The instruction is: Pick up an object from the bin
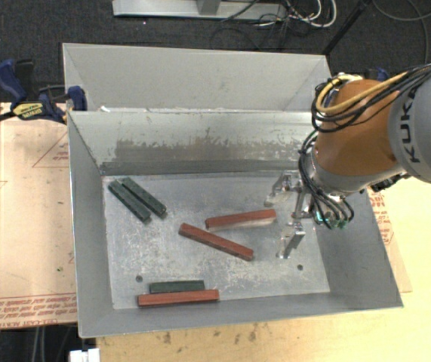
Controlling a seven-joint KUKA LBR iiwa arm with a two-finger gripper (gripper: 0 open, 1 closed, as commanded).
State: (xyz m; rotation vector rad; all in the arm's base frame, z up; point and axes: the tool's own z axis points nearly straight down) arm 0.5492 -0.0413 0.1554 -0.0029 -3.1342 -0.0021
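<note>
My gripper hangs low over the right part of the bin floor, open, one fingertip toward the back and the other toward the front. A red-brown bar lies just to its left, its right end close to the gap between the fingers; nothing is held. A second red-brown bar lies slanted a little further left and nearer the front.
Two dark green bars lie side by side at the back left. At the front left a dark green bar rests beside a red-brown bar. The arm's orange cover and cables hang over the bin's right wall.
</note>
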